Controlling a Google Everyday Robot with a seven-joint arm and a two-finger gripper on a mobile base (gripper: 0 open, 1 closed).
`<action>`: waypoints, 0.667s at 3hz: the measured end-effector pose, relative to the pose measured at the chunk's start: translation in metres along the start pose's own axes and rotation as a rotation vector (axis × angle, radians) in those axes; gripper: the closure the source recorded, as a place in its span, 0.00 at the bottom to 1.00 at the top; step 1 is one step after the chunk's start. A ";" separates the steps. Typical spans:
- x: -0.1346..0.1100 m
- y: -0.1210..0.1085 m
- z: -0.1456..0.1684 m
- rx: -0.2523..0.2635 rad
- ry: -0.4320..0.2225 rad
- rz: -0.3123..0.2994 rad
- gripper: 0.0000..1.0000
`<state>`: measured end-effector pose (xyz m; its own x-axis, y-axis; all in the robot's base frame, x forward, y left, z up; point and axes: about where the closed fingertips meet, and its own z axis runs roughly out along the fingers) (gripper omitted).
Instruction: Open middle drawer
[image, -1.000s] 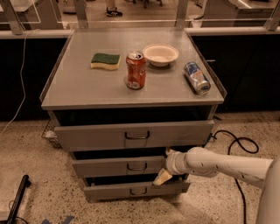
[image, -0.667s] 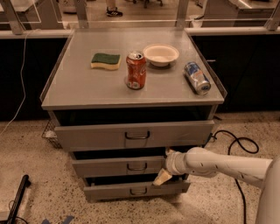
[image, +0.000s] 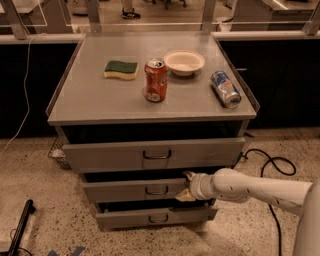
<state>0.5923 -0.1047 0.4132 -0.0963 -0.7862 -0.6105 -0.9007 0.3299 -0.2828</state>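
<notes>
My claw (image: 186, 186) sits against the right end of the middle drawer (image: 132, 190) front. It is a little over half open and still closing. That drawer lies between the top drawer (image: 110, 156) and the bottom drawer (image: 125, 219), under the bench (image: 95, 102).
</notes>
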 end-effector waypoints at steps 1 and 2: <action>0.000 0.000 0.000 0.000 0.000 0.000 0.65; 0.000 0.000 0.000 0.000 0.000 0.000 0.87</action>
<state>0.5923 -0.1047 0.4132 -0.0963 -0.7861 -0.6105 -0.9007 0.3298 -0.2827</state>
